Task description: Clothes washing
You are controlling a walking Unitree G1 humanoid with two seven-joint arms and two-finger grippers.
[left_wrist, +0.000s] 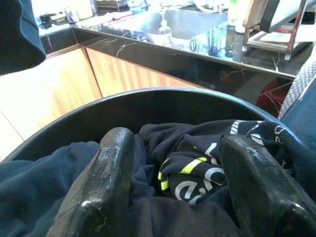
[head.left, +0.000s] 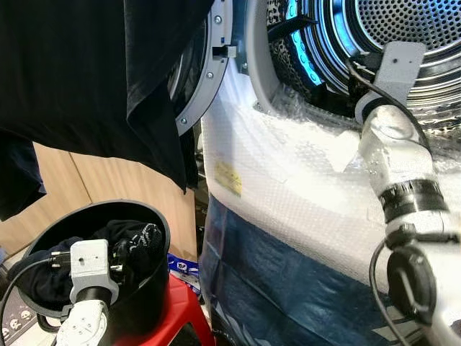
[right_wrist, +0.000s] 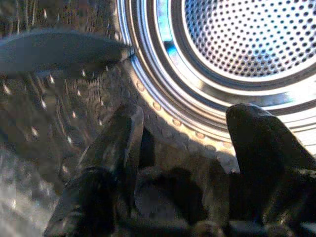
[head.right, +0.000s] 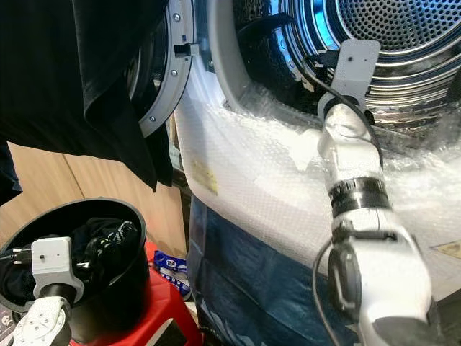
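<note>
A black bucket at lower left holds dark clothes, one with white and yellow-green print. My left gripper is open, its fingers lowered into the bucket and resting on the clothes. A large black garment hangs at upper left, in front of the washer door. My right arm reaches into the washer's steel drum. There the right gripper is open, with nothing between its fingers.
Bubble wrap covers the washer's front below the opening, with blue sheeting beneath it. The bucket stands on a red stool. Wooden cabinet fronts lie behind the bucket, and a dark counter runs above them.
</note>
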